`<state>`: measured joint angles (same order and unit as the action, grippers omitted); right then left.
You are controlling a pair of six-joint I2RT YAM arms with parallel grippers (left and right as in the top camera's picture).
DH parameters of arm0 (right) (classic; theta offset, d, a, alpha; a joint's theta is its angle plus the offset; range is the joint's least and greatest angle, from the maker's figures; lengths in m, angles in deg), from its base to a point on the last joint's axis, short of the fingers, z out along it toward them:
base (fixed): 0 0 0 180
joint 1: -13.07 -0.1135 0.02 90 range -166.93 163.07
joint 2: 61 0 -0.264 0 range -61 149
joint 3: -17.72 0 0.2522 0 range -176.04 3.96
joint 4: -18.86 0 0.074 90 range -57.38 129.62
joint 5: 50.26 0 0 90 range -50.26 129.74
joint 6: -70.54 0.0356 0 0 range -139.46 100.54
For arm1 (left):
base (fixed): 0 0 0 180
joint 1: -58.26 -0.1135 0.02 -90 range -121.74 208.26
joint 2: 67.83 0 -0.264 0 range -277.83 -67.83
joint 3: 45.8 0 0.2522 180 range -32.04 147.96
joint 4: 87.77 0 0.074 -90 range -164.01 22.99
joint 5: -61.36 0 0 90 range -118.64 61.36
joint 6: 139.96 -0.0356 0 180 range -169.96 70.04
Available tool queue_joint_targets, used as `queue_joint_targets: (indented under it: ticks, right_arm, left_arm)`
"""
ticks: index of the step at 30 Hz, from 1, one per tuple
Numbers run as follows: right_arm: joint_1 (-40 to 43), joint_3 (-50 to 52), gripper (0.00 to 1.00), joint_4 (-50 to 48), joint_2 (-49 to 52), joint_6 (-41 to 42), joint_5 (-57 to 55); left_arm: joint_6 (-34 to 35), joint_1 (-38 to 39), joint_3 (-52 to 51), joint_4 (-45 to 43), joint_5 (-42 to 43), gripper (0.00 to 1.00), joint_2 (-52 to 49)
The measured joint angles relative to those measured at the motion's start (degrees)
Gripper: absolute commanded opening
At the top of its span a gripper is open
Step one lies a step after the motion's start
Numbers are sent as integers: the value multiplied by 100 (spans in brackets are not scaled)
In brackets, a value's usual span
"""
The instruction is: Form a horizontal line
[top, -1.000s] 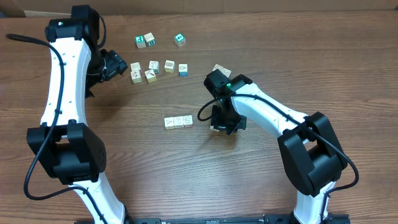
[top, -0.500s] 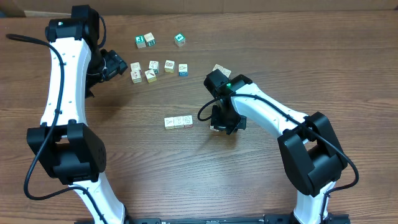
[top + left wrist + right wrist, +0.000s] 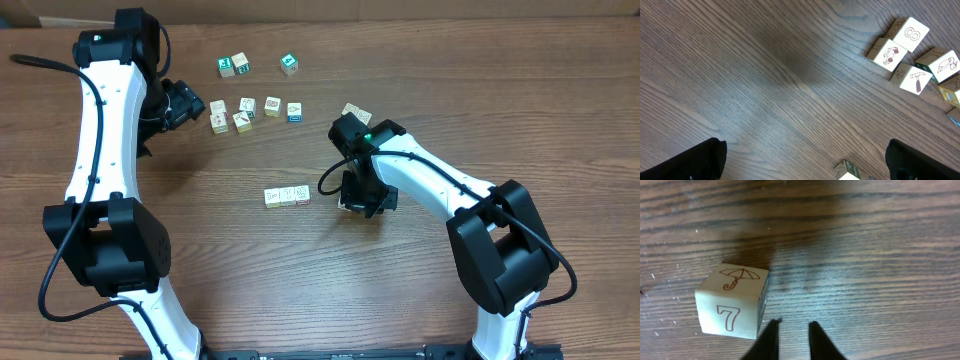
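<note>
The horizontal line (image 3: 287, 195) is three pale, picture-printed cubes touching.

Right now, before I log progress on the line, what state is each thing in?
Left gripper: wide open, empty.
Right gripper: nearly shut, holding nothing.
Umbrella cube: flat on the table, close beside the right gripper, not gripped.
Row of cubes: three lying side by side, apart from the umbrella cube.
Loose cubes: scattered, not lined up.
</note>
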<state>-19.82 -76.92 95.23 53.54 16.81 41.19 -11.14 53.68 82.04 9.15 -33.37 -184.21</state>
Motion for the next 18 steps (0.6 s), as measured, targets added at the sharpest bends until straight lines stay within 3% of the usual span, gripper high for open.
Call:
queue_joint_targets:
  ticks: [18]
  right_arm:
    - [-15,0,12,160,0,181,4]
  left_arm:
    - [-2,0,0,0,0,100,0]
